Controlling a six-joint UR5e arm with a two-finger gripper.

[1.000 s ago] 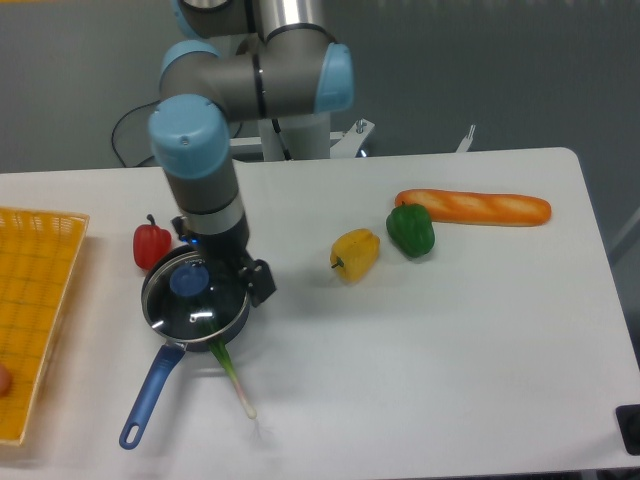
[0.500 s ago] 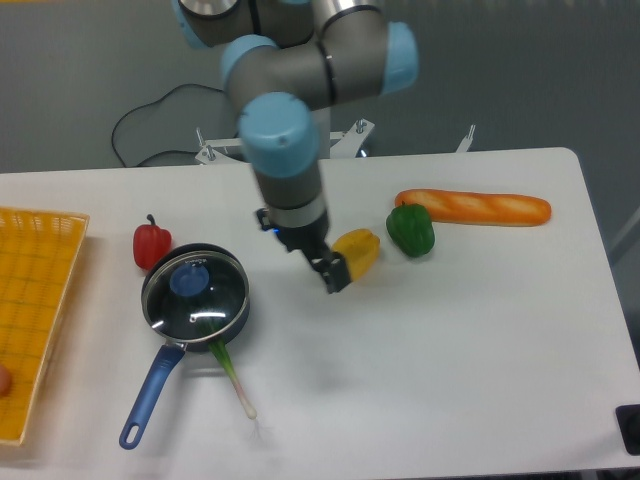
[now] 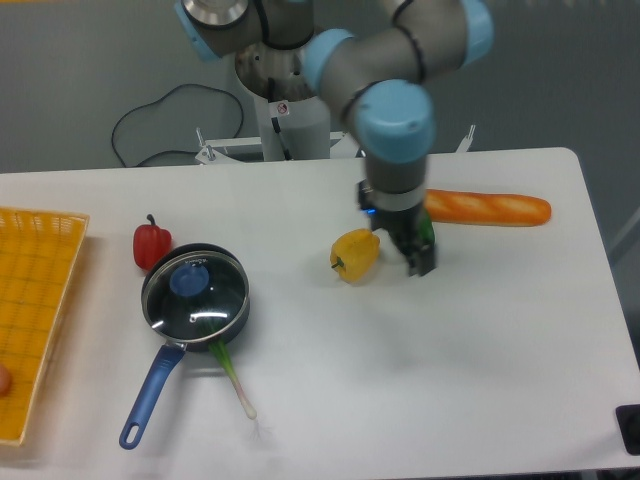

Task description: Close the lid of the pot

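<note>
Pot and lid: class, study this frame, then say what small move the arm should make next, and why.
Probably just retreat clear of the table. The lid already sits on the pot, blue knob up, and the end effector hangs far off, above the green pepper beside the yellow pepper, holding nothing visible.

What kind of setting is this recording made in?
Probably a robot lab with a play-kitchen setup: a bare white table, an arm bolted at its edge with trailing cables, and toy-like food such as the baguette beside a pot.
</note>
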